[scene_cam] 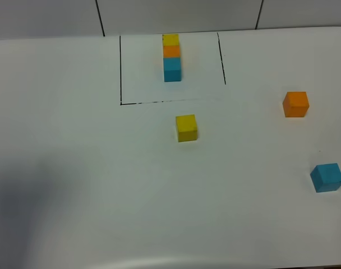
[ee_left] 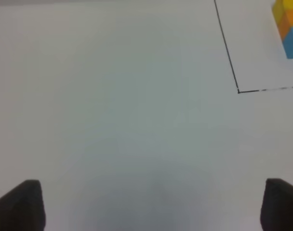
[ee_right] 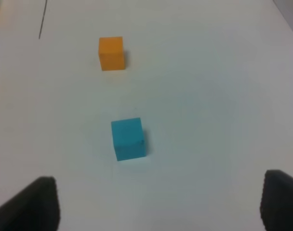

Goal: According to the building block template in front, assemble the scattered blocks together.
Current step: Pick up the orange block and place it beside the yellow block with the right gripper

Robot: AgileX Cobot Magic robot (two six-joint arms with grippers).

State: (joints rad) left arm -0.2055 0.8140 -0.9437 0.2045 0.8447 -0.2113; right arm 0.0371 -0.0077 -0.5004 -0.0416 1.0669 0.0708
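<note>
Left gripper (ee_left: 149, 207): jaws wide apart, holding nothing, over bare white table (scene_cam: 64, 145).
Building block template (scene_cam: 171, 58): yellow, orange and blue in a joined row, inside the black outline (scene_cam: 120, 67) at the far side.
Yellow block (scene_cam: 186, 128): alone, just outside the outline's near line.
Orange block (scene_cam: 295, 104): well off to the right.
Blue block (scene_cam: 327, 177): nearer, by the right edge.
Right gripper (ee_right: 153, 202): jaws spread, empty. The blue block lies ahead of it, untouched.

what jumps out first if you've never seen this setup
The yellow-orange-blue template row stands inside a black outline at the far middle of the table. Three loose cubes lie apart: yellow cube just before the outline, orange cube and blue cube off right.
</note>
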